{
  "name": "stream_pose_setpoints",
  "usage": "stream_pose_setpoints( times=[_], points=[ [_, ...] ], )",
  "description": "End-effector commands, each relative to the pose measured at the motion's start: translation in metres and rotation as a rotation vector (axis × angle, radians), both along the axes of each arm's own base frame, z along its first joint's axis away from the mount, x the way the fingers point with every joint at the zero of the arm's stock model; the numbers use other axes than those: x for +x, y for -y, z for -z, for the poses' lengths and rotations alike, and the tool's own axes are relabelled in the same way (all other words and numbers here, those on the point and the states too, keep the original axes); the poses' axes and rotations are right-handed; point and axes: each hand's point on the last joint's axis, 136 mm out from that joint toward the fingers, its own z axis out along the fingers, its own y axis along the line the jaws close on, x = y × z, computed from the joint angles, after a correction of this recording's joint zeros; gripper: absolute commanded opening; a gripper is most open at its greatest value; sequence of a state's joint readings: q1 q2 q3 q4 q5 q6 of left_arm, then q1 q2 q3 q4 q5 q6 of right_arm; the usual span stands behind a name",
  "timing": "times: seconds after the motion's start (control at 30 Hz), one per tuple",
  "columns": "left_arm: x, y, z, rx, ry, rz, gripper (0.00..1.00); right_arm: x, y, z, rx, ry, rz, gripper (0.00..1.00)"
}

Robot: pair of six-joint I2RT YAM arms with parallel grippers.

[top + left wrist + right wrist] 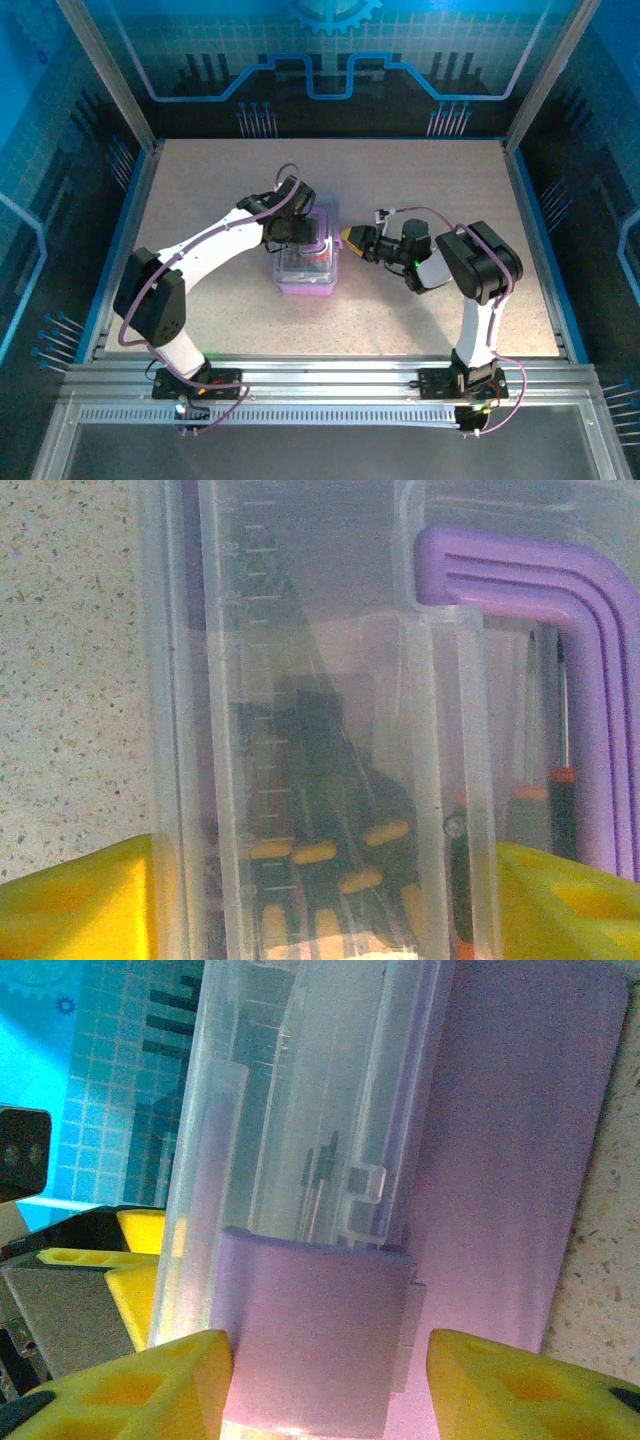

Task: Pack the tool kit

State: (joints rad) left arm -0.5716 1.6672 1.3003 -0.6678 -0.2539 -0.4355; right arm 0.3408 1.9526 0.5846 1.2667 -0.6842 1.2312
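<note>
The left gripper (320,920) sat over the tool kit (305,272) and was clamped on it, with its yellow fingers (70,900) pressed against either side of the clear lid (300,680). Through that lid, inside the kit, screwdrivers (320,855) with black-and-orange handles lay crowded together beside the purple handle (590,680). The kit rested on the speckled table (200,200). At the kit's right side, the right gripper (330,1390) straddled the purple latch (310,1330), jaws apart.
</note>
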Motion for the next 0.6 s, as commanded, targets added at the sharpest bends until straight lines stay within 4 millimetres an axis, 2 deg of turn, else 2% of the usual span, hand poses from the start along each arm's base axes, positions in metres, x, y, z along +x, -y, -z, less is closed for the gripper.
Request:
stream_pose_setpoints(
  times=[0.0, 0.17, 0.37, 0.57],
  points=[
    [-0.043, -0.003, 0.064, 0.033, -0.262, 0.056, 0.66, -0.005, -0.007, -0.006, 0.027, 0.036, -0.050, 0.55],
    [-0.043, -0.002, 0.064, 0.033, -0.263, 0.056, 0.66, -0.006, -0.007, -0.001, 0.013, 0.030, -0.052, 0.55],
    [-0.045, -0.003, 0.064, 0.033, -0.266, 0.057, 0.66, -0.004, 0.000, 0.017, -0.066, -0.013, -0.012, 0.55],
    [-0.047, -0.004, 0.065, 0.031, -0.266, 0.057, 0.67, -0.005, 0.002, 0.019, -0.089, -0.015, -0.008, 0.52]
  ],
)
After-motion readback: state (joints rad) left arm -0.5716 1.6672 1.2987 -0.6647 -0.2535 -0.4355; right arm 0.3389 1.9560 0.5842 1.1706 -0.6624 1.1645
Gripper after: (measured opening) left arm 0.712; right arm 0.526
